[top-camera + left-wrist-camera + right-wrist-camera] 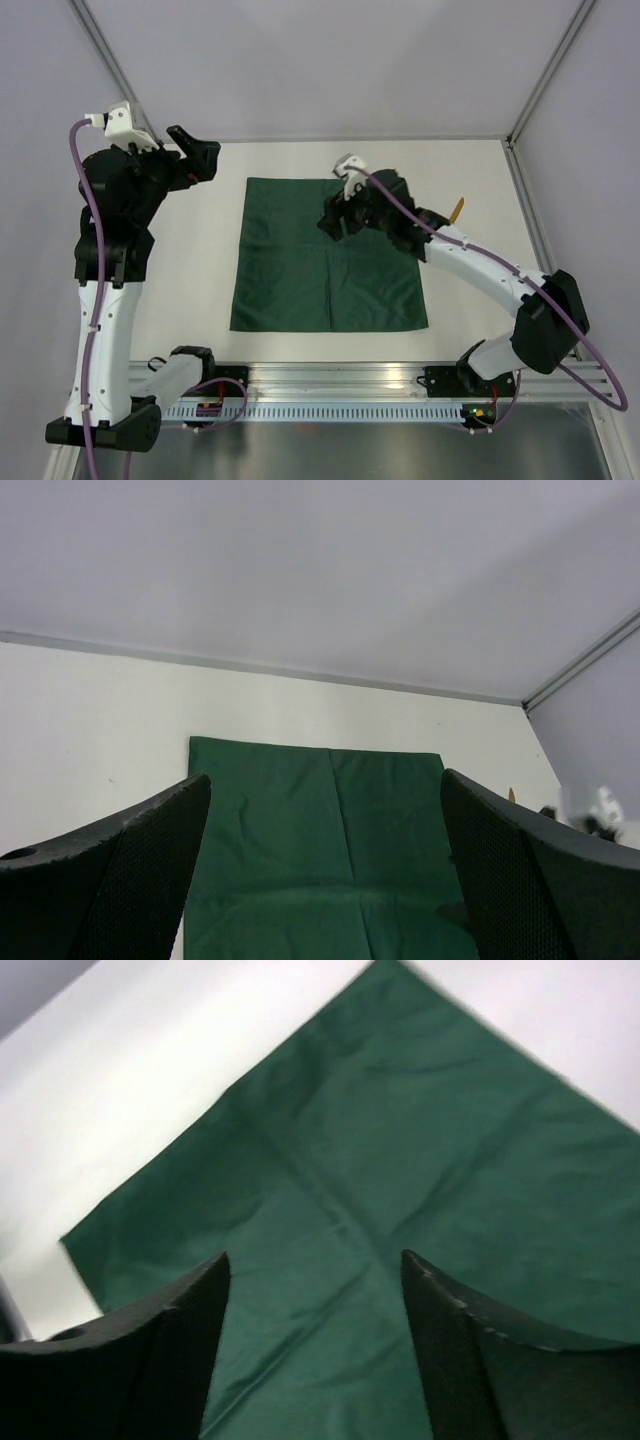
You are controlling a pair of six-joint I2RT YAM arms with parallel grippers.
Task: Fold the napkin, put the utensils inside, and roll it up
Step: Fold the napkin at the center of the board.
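Right gripper (315, 1260) gapes empty over the napkin (400, 1140); left gripper (325, 776) likewise open.

The napkin (400, 1160) beneath the right gripper (315, 1258) is woven cloth, matt dark green, soft, with shallow wrinkles and pressed creases. That tool's fingers (160, 1360) look like matt black plastic. On the left gripper (325, 778), the fingers (140, 880) carry a fine dotted, rough grain on their inner faces. Around both tools the table (190, 270) is smooth, matt white. Behind them the arm links (112, 345) are glossy white plastic and the rail (330, 385) is bare slotted metal
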